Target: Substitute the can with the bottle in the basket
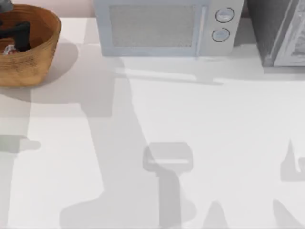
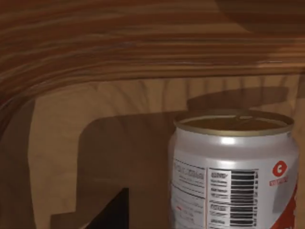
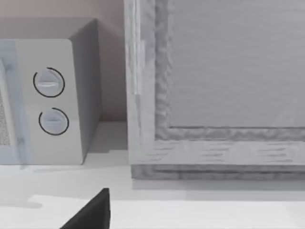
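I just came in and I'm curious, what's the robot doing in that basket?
The left arm has reached into the basket at the table's far left corner. Its hand is right beside the can, which stands upright on the basket's floor. Whether it has gripped the can yet is hard to tell. The right arm's camera faces the grey cabinet at the back of the table.
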